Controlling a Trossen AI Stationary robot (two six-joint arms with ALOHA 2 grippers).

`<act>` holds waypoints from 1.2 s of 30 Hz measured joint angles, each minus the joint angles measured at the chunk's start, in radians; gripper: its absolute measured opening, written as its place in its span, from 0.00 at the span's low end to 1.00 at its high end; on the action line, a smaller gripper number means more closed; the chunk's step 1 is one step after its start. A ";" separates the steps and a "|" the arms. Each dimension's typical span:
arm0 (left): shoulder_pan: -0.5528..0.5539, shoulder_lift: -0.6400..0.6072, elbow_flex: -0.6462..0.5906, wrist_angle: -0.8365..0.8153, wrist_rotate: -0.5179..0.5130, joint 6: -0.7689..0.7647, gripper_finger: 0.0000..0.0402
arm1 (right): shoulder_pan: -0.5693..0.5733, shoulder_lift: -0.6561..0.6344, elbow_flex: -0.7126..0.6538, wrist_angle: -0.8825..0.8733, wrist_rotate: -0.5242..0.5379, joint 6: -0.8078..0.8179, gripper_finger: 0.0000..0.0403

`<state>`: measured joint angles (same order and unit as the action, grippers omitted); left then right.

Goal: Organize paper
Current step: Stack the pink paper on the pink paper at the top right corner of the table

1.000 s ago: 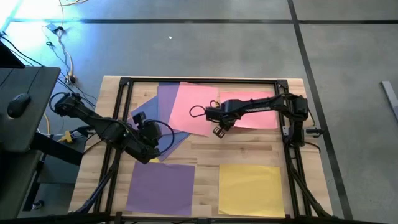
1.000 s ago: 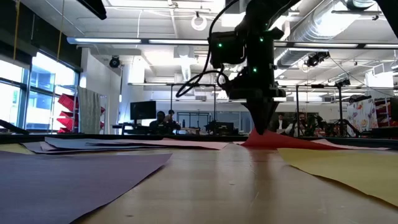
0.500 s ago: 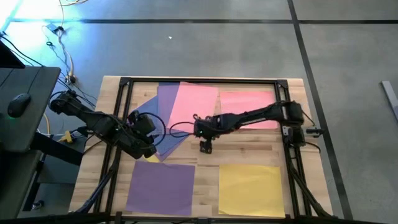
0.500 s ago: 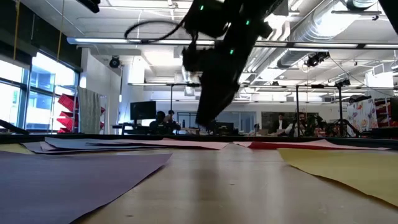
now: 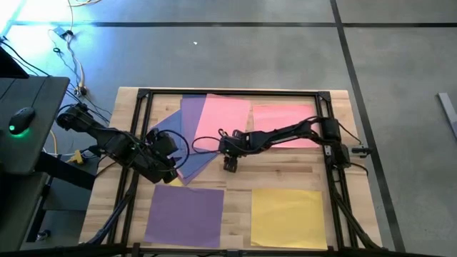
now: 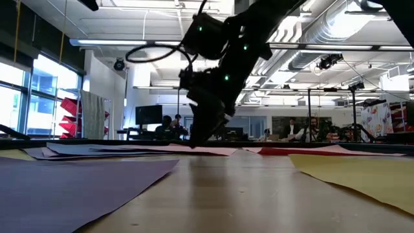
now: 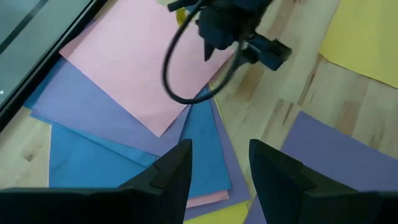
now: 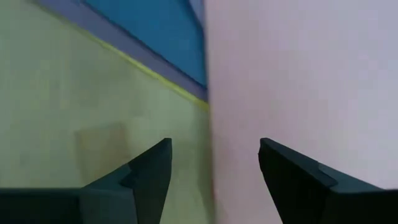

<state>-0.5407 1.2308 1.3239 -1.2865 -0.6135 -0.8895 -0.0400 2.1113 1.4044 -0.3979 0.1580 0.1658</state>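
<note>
Your right gripper's fingers (image 8: 149, 177) stand spread, empty, straddling the edge of the pink sheet (image 8: 298, 74), with blue (image 8: 155, 25) and a purple strip beyond it and bare table (image 8: 68, 106) beside. Your left gripper's fingers (image 7: 174, 171) are likewise parted and hold nothing.

High view: your right gripper (image 5: 230, 163) sits at mid-frame, at the lower corner of the big pink sheet (image 5: 221, 121). That sheet tops a fanned pile with purple (image 5: 191, 114) and blue (image 5: 163, 128) sheets left of centre. A second pink sheet (image 5: 285, 121) lies apart at upper right. At the bottom of the frame, a purple sheet (image 5: 186, 214) and a yellow sheet (image 5: 289, 218) lie squared and separate. Your left gripper (image 5: 163, 158) hovers over the pile's lower-left side.

Low view: the right gripper (image 6: 197, 139) reaches down to table level at the pink edge, centre frame.

Left wrist view: the pile shows pink (image 7: 137, 68) over purple (image 7: 81, 106) over blue (image 7: 93, 162), a yellow corner (image 7: 224, 214) peeking out beneath, and your right gripper (image 7: 217, 46) at the pink corner.

My judgement: three sheets look placed; the pile is left to sort, pink likely first.
</note>
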 joint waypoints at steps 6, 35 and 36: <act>0.000 0.000 0.000 0.001 0.000 -0.008 0.34 | -0.027 0.047 0.006 -0.027 -0.032 0.049 0.50; 0.014 -0.002 0.000 -0.006 -0.167 0.002 0.34 | -0.015 -0.447 0.000 -0.255 -0.089 0.441 0.00; 0.019 -0.002 0.000 -0.006 -0.167 0.001 0.34 | -0.021 -0.468 0.000 -0.240 -0.088 0.459 0.00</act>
<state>-0.5221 1.2293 1.3235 -1.2930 -0.7803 -0.8882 -0.0608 1.6432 1.4040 -0.6380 0.0704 0.6247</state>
